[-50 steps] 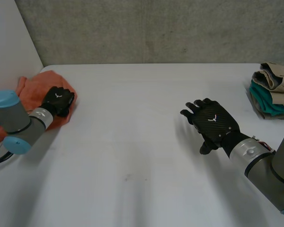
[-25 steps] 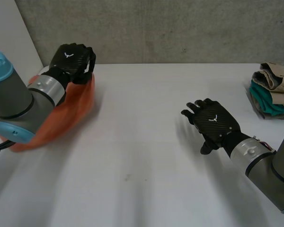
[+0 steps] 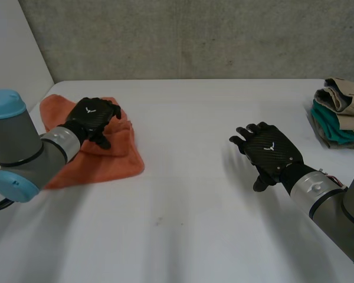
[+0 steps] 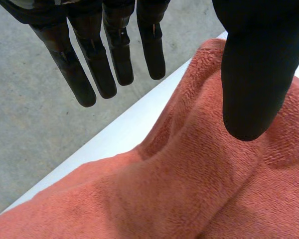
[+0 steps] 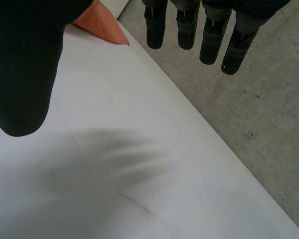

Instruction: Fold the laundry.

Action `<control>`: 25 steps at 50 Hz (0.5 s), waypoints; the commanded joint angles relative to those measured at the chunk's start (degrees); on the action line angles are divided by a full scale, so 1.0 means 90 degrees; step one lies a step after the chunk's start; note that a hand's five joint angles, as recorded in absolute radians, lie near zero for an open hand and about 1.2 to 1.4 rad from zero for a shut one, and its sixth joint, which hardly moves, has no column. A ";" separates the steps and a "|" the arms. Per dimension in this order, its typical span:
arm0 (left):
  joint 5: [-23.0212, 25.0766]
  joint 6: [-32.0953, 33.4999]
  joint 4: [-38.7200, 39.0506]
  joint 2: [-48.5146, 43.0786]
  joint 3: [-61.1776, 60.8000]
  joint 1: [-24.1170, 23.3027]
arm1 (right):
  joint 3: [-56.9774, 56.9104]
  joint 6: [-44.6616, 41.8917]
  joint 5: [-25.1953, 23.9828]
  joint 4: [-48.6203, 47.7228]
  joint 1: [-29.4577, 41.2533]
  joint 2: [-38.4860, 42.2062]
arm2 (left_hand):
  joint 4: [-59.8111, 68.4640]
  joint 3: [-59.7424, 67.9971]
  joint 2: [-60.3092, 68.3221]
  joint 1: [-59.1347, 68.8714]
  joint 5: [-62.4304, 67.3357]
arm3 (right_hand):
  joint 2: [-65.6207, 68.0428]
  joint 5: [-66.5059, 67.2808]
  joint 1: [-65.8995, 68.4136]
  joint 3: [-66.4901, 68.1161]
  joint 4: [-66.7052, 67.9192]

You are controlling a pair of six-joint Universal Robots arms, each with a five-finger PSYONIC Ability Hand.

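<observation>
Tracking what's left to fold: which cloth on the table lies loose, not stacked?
The orange towel, rumpled under the left hand. The beige cloth and teal cloth sit folded in a pile at the right edge of the table.

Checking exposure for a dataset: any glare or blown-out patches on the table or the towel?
Head view: no glare on the white table; the orange towel is evenly lit. Left wrist view: the towel's folds show only soft shading. Right wrist view: the table looks matte, no hot spots.
</observation>
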 commanded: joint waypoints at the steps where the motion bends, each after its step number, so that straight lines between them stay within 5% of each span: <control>1: -0.0002 0.0268 0.0038 -0.0177 0.0072 -0.0148 | 0.0000 0.0000 -0.0007 0.0000 0.0003 0.0000 | 0.0153 0.0022 0.0115 0.0153 0.0191 | -0.0312 -0.0367 -0.0178 -0.0249 -0.0383; 8: -0.0080 0.0874 0.0107 -0.0918 0.0550 -0.0266 | 0.0020 -0.0010 -0.0007 0.0000 0.0012 0.0000 | 0.0358 0.0227 0.0320 0.0358 0.0396 | -0.0312 -0.0367 -0.0178 -0.0249 -0.0383; 12: -0.0207 0.1147 0.0097 -0.1466 0.1087 -0.0422 | 0.0030 -0.0010 0.0002 0.0000 0.0012 0.0000 | 0.3621 0.3490 0.3583 0.3621 0.3659 | -0.0312 -0.0367 -0.0178 -0.0249 -0.0383; 13: -0.0333 0.1244 0.0087 -0.1602 0.1271 -0.0538 | 0.0030 -0.0010 0.0003 0.0000 0.0012 0.0000 | 0.5570 0.5439 0.5532 0.5570 0.5608 | -0.0312 -0.0367 -0.0178 -0.0249 -0.0383; 20: -0.0900 0.1138 0.0097 -0.1341 0.1498 -0.1241 | -0.0009 0.0000 0.0061 0.0000 -0.0026 -0.0010 | 0.5590 0.5459 0.5552 0.5590 0.5628 | -0.0312 -0.0367 -0.0178 -0.0249 -0.0383; 25: -0.1018 -0.0012 0.0019 -0.0052 0.1206 -0.2315 | -0.0117 0.0059 0.0324 0.0029 -0.0212 -0.0137 | 0.5590 0.5459 0.5552 0.5590 0.5628 | -0.0312 -0.0367 -0.0178 -0.0249 -0.0383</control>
